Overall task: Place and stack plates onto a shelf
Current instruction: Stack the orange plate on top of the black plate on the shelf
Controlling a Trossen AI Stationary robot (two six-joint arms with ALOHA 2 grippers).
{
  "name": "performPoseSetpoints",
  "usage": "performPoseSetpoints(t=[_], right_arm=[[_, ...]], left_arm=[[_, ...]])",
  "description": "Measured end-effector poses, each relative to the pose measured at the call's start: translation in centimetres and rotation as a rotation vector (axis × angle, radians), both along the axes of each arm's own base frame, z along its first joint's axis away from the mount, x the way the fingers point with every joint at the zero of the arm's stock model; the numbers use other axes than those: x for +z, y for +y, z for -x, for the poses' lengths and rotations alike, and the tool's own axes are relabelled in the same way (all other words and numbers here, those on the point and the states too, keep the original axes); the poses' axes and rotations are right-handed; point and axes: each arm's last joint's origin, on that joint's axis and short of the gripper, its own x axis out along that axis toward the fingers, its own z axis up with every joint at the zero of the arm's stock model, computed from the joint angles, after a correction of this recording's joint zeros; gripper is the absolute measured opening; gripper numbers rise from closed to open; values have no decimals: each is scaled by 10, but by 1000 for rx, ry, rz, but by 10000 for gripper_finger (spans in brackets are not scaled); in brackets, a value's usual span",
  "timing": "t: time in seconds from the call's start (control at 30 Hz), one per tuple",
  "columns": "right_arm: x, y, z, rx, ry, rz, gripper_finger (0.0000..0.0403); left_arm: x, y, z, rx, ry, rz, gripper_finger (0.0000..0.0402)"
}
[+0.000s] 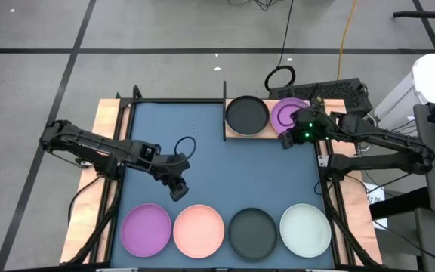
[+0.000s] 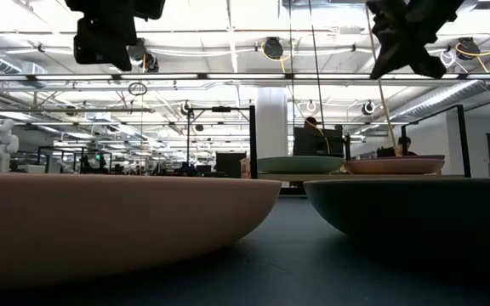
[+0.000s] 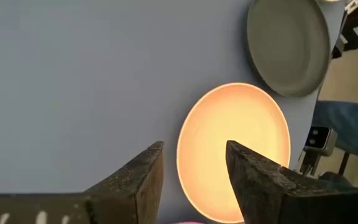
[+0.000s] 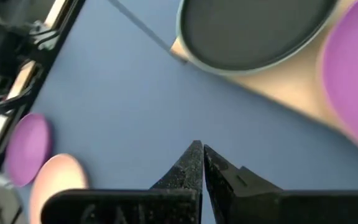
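Along the lower edge of the high view lie a purple plate (image 1: 146,230), a pink plate (image 1: 198,230), a black plate (image 1: 252,232) and a pale plate (image 1: 305,230). Above them, the left gripper (image 1: 178,187) hovers, fingers apart and empty. At upper centre, the shelf (image 1: 232,134) holds a black-topped stack (image 1: 247,114) and a purple plate (image 1: 287,113), with the right gripper (image 1: 286,140), fingers pressed together, at its lower right corner.

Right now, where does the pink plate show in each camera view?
High view: pink plate in the near row, second from left.
Low view: fills the lower left.
Left wrist view: just beyond the open left claw.
Right wrist view: at the lower left, cut off by the bottom edge.
Shared landmark: the black plate beside it.
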Motion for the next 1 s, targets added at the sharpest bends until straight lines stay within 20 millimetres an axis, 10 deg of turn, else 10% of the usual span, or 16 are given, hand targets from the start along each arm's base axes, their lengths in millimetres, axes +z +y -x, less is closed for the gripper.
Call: performPoseSetpoints(t=[1.0], right_arm=[[7,63,-14,227,-107,2,0]], left_arm=[[-6,-64,22,-132,-61,-88,185]])
